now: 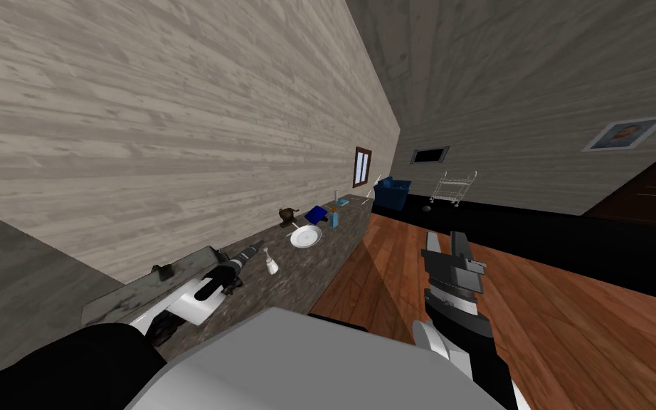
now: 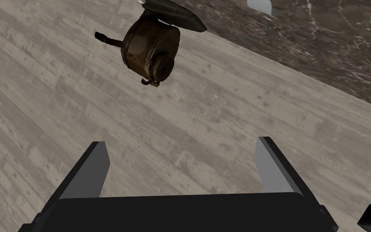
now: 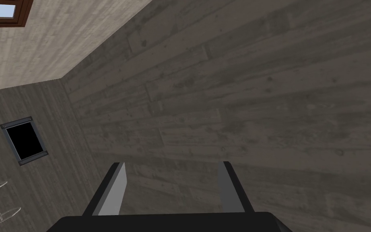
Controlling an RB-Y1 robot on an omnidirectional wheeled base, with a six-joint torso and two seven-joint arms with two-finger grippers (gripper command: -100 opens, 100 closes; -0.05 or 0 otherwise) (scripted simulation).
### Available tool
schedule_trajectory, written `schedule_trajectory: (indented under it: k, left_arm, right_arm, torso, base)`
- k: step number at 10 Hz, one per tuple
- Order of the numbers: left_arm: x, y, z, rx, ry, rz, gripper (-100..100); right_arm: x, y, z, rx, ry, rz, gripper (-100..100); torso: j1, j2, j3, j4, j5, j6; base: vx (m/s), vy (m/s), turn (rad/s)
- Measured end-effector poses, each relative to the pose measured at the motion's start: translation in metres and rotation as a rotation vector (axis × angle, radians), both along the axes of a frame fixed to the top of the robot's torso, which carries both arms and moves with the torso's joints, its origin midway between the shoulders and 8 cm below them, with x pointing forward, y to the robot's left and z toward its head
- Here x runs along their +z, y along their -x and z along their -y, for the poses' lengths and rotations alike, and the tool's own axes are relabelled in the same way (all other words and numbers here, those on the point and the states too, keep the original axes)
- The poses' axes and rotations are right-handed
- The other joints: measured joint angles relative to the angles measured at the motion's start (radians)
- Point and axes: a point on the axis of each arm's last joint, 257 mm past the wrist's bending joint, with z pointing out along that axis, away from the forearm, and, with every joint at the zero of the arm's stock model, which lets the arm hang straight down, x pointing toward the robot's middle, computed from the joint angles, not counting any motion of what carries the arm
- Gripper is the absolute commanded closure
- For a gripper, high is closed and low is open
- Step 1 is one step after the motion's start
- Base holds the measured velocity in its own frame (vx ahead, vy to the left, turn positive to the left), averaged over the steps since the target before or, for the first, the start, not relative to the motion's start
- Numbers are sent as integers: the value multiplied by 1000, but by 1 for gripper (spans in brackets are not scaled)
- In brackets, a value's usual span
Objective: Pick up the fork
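A dark marbled counter (image 1: pixel 319 267) runs along the pale plank wall. On it stand a white plate (image 1: pixel 305 237), a brown kettle (image 1: pixel 287 213) and a small white bottle (image 1: pixel 270 265). A thin pale sliver (image 1: pixel 292 232) at the plate's rim may be the fork; it is too small to tell. My left gripper (image 1: pixel 252 250) hovers over the counter just short of the bottle. In its wrist view it (image 2: pixel 180 141) is open and empty, pointing at the wall below the kettle (image 2: pixel 150 50). My right gripper (image 1: pixel 455 253) is open and empty over the wooden floor, also seen as (image 3: pixel 172 164).
A grey sink (image 1: pixel 156 285) sits in the counter beside my left forearm. Further along the counter lie a blue object (image 1: pixel 315 213) and a blue bottle (image 1: pixel 334 218). A blue sofa (image 1: pixel 393 192) and a wire cart (image 1: pixel 453 186) stand at the far wall.
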Motion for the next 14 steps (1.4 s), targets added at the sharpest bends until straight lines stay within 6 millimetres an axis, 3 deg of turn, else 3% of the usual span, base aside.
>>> schedule_trajectory:
  k: [5,9,14]
  left_arm:
    - [-34,21,-22,67,-4,-152,-100]
    - [-72,51,-35,131,7,-296,-100]
    - [-96,85,-49,194,12,-439,-100]
  right_arm:
    - [0,0,0,0,0,0,0]
    - [0,0,0,0,0,0,0]
    - [0,0,0,0,0,0,0]
  torso:
    - [10,-2,-1,-1,3,-1]
    - [14,-3,-2,-1,4,-1]
    - [16,-4,-3,-1,5,-1]
  base:
    - [23,23,-138]
    - [26,34,-139]
    - [21,23,-100]
